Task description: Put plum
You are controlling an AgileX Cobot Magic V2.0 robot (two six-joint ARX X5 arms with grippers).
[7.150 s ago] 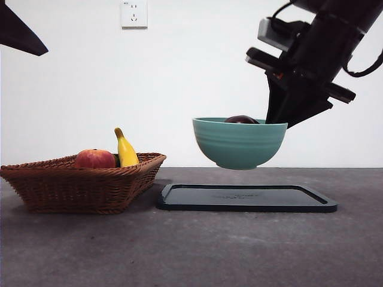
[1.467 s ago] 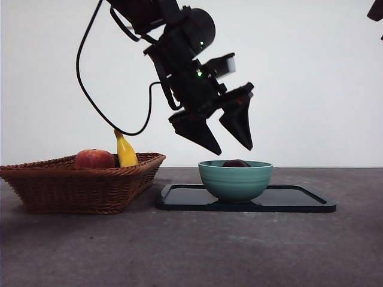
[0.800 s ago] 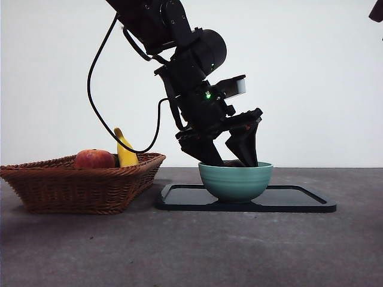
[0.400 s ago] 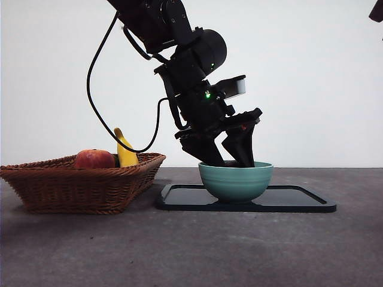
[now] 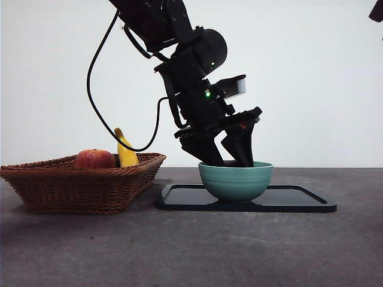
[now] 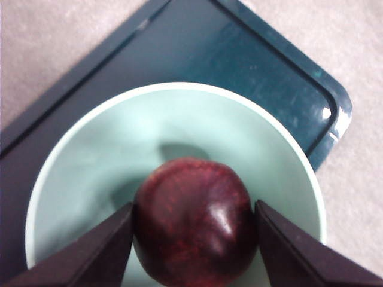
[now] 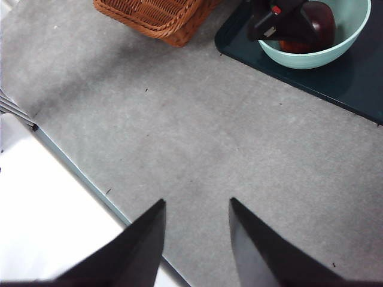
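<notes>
The plum (image 6: 194, 230), dark maroon and glossy, lies in the teal bowl (image 5: 235, 182), which stands on the dark tray (image 5: 299, 200). My left gripper (image 5: 230, 158) reaches down into the bowl, and its two jaws press on opposite sides of the plum in the left wrist view. In the front view the plum is hidden behind the bowl's rim and the jaws. My right gripper (image 7: 196, 206) is open and empty, high above the bare table; the bowl (image 7: 353, 36) and the plum (image 7: 320, 21) show in its view.
A wicker basket (image 5: 84, 182) stands left of the tray and holds a red-orange fruit (image 5: 94, 159) and a yellow banana (image 5: 125, 150). The left arm's cable hangs over the basket. The basket (image 7: 155, 15) also shows in the right wrist view.
The left gripper came down from above the bowl into it, and its jaws have closed in onto the plum. Bowl, tray and basket have not moved in the last second.
</notes>
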